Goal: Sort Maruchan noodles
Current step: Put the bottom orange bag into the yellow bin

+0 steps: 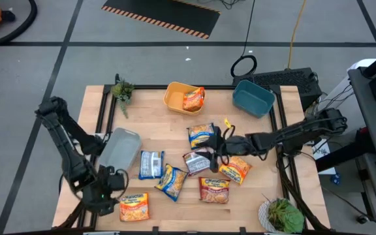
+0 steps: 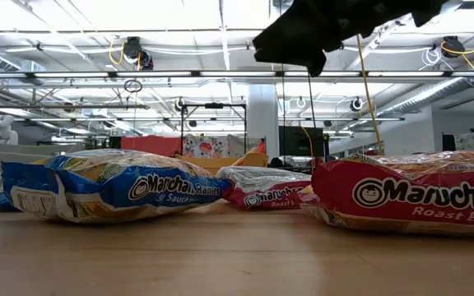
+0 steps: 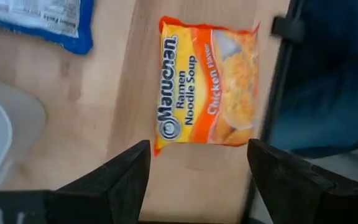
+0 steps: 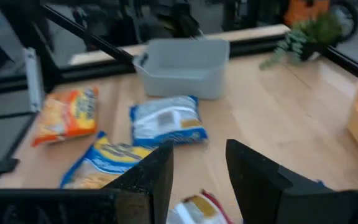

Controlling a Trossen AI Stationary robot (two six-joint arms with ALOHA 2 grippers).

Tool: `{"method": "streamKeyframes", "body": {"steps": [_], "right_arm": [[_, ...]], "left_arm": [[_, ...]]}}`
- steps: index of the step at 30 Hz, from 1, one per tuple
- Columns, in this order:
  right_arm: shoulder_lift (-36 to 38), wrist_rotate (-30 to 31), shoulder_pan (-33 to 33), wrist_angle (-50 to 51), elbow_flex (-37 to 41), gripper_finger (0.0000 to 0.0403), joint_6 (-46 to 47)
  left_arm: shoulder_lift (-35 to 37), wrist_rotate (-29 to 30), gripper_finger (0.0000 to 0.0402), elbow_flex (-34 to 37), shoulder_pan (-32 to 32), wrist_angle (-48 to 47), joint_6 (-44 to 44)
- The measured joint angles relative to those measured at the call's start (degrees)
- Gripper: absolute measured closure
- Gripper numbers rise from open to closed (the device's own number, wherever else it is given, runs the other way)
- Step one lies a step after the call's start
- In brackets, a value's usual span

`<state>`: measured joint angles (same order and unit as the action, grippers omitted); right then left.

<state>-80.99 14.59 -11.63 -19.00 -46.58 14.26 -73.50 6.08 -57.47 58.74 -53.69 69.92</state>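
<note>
Several Maruchan noodle packets lie flat on the wooden table [image 1: 260, 140]: a blue-and-yellow one [image 1: 201, 135], a silver one [image 1: 198, 161], an orange one [image 1: 235, 170], a red-brown one [image 1: 214, 189], a second blue-and-yellow one [image 1: 172, 181] and a blue-white one [image 1: 151, 164]. An orange chicken packet [image 3: 207, 87] lies near the front left corner. My left gripper [image 3: 197, 186] hangs open above it, pointing steeply down, just short of its near edge. My right gripper [image 4: 197, 174] hovers open and nearly level over the middle cluster [image 1: 215, 151]. One orange packet [image 1: 193, 98] lies in the yellow bin [image 1: 175, 91].
A teal bin [image 1: 253, 98] stands at the far right, a grey bin [image 1: 119, 149] at the left. Small plants sit at the far left corner [image 1: 123, 91] and the near right corner [image 1: 282, 215]. A black frame rail [image 3: 278, 93] runs beside the chicken packet.
</note>
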Motion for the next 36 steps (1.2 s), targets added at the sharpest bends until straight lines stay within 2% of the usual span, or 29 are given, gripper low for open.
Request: {"method": "streamKeyframes", "body": {"steps": [5, 8, 22, 30, 36], "right_arm": [[0.0, 0.2, -3.0, -1.6, 0.5, 0.0261, 0.0], [0.0, 0.1, -4.3, -2.9, 0.5, 0.0261, -0.7], [0.0, 0.5, -5.0, -4.9, 0.5, 0.0261, -1.1], [0.0, 0.5, -5.0, -5.2, 0.5, 0.0261, -2.2], [0.0, 0.5, -5.0, -6.9, 0.4, 0.0261, -4.9]], "left_arm": [[-7.0, -1.7, 0.0128, 0.0, 4.5, 0.7, -9.7], [-10.4, -2.1, 0.0128, 0.0, 4.9, 0.2, -11.8], [-20.7, -1.6, 0.0128, 0.0, 4.9, 0.7, -12.6], [-24.9, 0.0, 0.0128, 0.0, 4.9, 7.4, -12.8], [-26.7, 0.0, 0.0136, 0.0, 4.9, 7.7, -11.3]]}}
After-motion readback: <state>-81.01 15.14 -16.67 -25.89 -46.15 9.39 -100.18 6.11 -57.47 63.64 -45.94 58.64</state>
